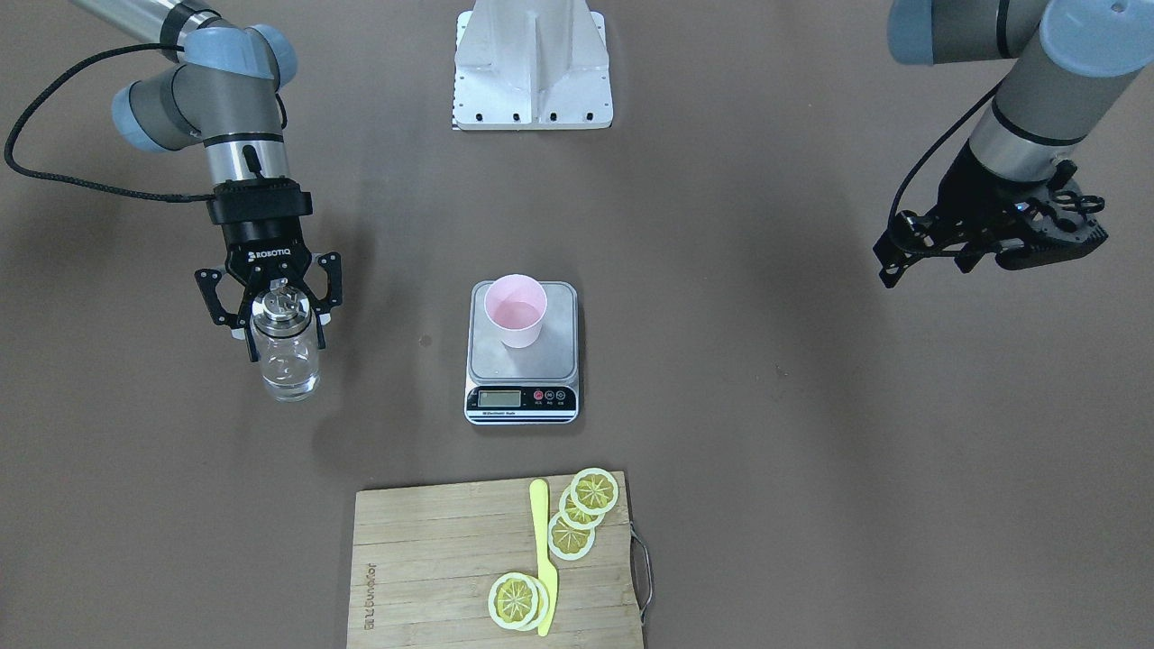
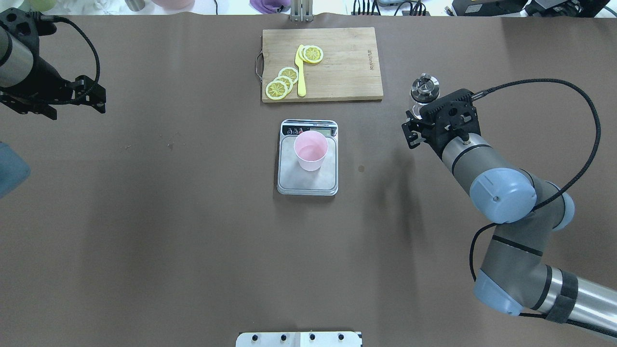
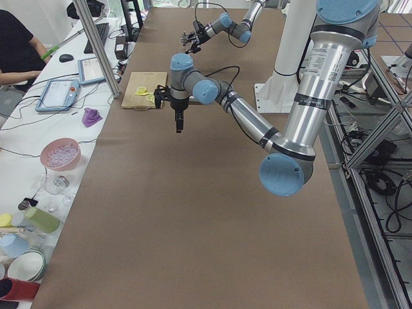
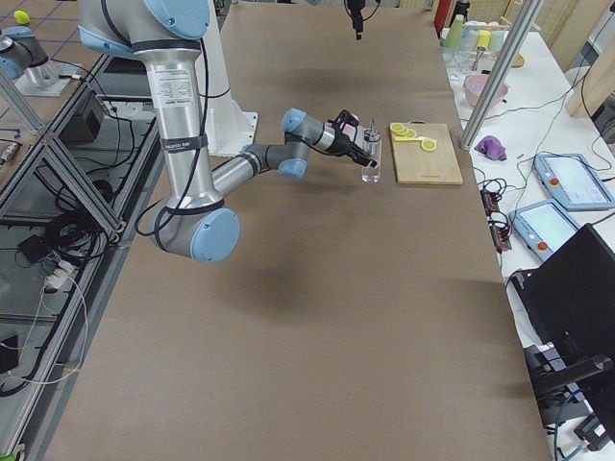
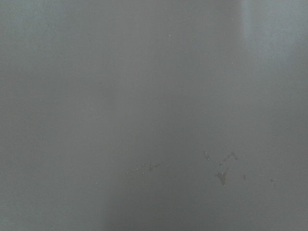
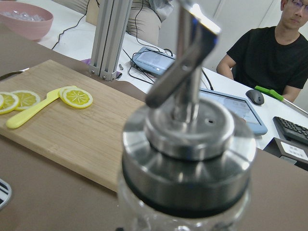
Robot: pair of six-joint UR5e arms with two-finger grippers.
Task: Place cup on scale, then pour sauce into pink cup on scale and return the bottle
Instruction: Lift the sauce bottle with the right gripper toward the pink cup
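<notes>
The pink cup (image 1: 515,311) (image 2: 311,150) stands upright on the silver scale (image 1: 559,361) (image 2: 289,180) at mid-table. The clear glass bottle (image 1: 287,365) (image 2: 424,89) (image 4: 370,158) is upright, and its silver pour spout fills the right wrist view (image 6: 187,159). My right gripper (image 1: 284,341) is shut on the bottle, one finger on either side below the cap. The bottle's base is off the table. The sauce is barely visible through the glass. My left gripper (image 1: 987,248) (image 2: 60,103) hangs open, holding nothing, far off to the side.
A bamboo cutting board (image 1: 433,559) (image 2: 347,72) with lemon slices (image 1: 593,491) and a yellow knife (image 1: 544,559) lies beyond the scale. The robot's base plate (image 1: 532,99) is on the near side. A person (image 6: 279,57) sits past the table edge.
</notes>
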